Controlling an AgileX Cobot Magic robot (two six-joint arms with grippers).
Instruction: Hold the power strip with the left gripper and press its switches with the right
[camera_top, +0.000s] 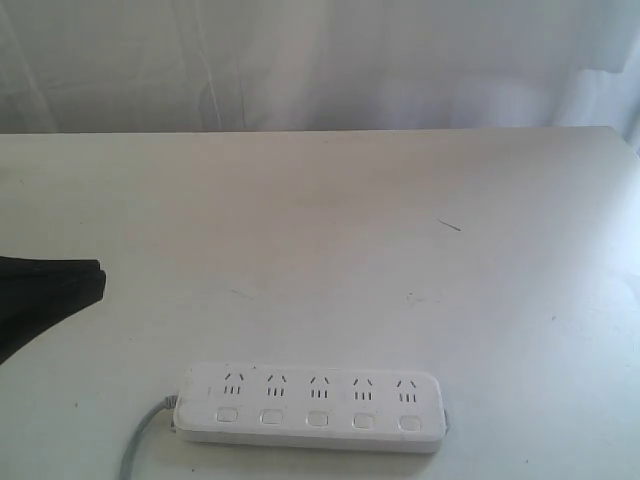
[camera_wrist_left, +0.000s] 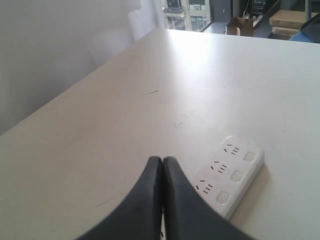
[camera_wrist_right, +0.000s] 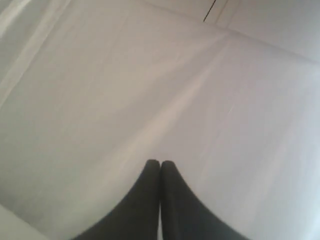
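Exterior view shows us the power strip (camera_top: 310, 405) lying flat along the near edge of the worktop (camera_top: 330, 220), switches (camera_top: 317, 418) upward for pressing, while the left gripper (camera_wrist_left: 162, 161) and the right gripper (camera_wrist_right: 160, 164) have fingers together, empty, off it.

the power strip (camera_top: 310, 405) is smooth white plastic with a faint sheen, and its switches (camera_top: 318, 419) look like the same white plastic. its cord (camera_top: 138, 435) has a dull grey sheath, either plastic or rubber. the table (camera_top: 320, 220) has a matt off-white top, smooth apart from a few fine dark scuffs. the left gripper (camera_wrist_left: 162, 161) and the right gripper (camera_wrist_right: 160, 162) both show smooth, matt black fingers, plastic or rubber by the look. behind the table hangs a white cloth (camera_top: 300, 60), soft and creased. a box (camera_wrist_left: 239, 25) far off looks like plain brown cardboard.
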